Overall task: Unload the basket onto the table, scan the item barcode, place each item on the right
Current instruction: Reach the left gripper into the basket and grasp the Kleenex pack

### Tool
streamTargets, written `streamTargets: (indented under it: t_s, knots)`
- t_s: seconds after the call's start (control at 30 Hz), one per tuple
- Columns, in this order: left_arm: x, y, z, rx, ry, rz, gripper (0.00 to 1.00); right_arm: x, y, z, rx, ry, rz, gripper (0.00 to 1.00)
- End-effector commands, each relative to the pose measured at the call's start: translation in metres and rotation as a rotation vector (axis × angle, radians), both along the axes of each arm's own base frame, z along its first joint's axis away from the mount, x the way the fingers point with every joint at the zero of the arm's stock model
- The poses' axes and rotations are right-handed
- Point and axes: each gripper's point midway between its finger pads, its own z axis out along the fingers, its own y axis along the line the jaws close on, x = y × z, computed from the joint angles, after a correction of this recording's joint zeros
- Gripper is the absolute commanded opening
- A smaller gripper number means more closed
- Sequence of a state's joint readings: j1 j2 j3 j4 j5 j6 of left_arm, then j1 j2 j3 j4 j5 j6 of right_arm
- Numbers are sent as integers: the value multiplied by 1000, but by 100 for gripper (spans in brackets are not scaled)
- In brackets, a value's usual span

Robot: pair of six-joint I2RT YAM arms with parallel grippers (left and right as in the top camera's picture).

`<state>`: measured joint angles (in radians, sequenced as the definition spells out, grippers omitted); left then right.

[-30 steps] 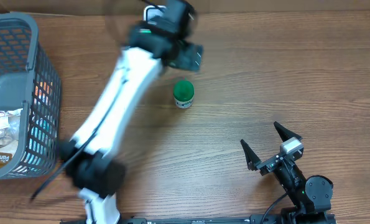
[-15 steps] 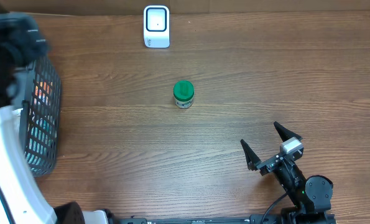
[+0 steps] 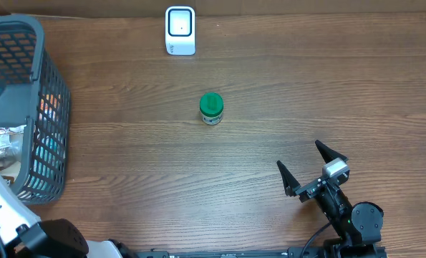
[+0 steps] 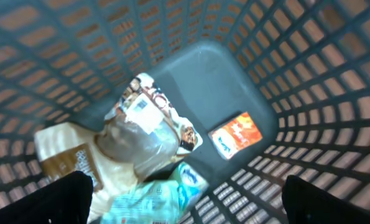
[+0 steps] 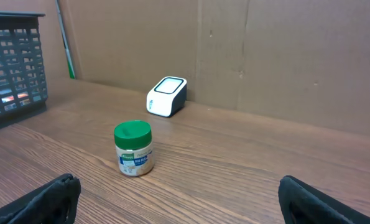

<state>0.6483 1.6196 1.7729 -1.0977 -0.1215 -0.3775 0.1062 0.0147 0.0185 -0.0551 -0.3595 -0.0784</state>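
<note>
**Jar (image 3: 211, 108) upright on the counter (image 3: 306, 86), basket stocked**

The right pincer (image 3: 307, 166) gapes empty at the near edge. The left pincer (image 4: 185, 204), spread wide, hangs over the basket (image 3: 26, 43), which holds a clear-wrapped packet (image 4: 141, 134), an orange packet (image 4: 235, 135) and a teal packet (image 4: 169, 190). Farther on, the jar stands alone, green lid up, long axis vertical. The scanner (image 3: 180, 30) sits farthest.

You have a small jar (image 3: 211, 109) with a green lid, standing upright on the bench (image 3: 306, 86), its pale label showing blue print in the right wrist view. It sits well apart from the white barcode scanner (image 3: 180, 30), nearer the arms and slightly right of it. The scanner's dark window faces up.
</note>
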Motion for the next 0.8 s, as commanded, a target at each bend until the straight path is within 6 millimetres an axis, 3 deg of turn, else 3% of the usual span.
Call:
streamTargets:
  t_s: [0.0, 0.2, 0.4, 0.6, 0.77]
  knots:
    - [5, -2, -37, -15, 52, -63, 96, -1, 1, -2, 3, -1, 6, 100]
    - [13, 5, -97, 0, 130, -155, 89, -1, 1, -2, 3, -1, 6, 100]
    - [31, -8, -149, -95, 172, -332, 81, -1, 1, -2, 3, -1, 6, 100]
    - [24, -14, -189, -192, 260, -335, 73, -1, 1, -2, 3, -1, 6, 100]
    - [6, -27, -218, -307, 346, -298, 67, -1, 1, -2, 3, -1, 6, 100]
